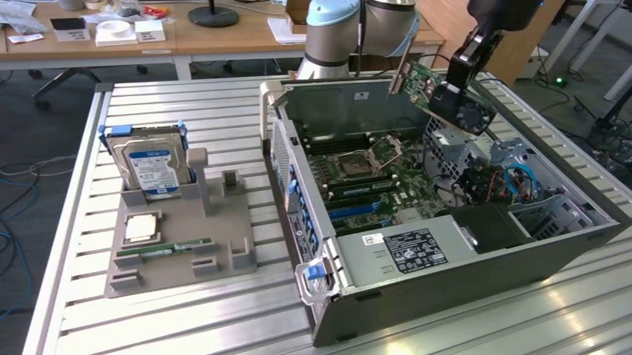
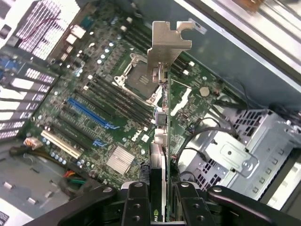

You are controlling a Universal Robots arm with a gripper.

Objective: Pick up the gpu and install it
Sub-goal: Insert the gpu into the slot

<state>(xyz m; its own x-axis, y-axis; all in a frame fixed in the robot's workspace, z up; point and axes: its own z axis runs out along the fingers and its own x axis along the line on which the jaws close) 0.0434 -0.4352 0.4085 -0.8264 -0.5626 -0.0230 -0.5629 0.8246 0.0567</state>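
One gripper [image 2: 162,205] pinches the gpu [image 2: 168,44]. We find it tilted above the case's [image 1: 445,285] far end, over the motherboard [image 2: 117,108].

gpu [image 1: 431,83]: thin card, green board, black fan on one face, silver metal bracket at one end. Held off table, tilted, clamped in claw [image 2: 162,200]. Positioned over open computer case [image 1: 464,285], above motherboard [image 1: 368,181]; seen edge-on in wrist view.
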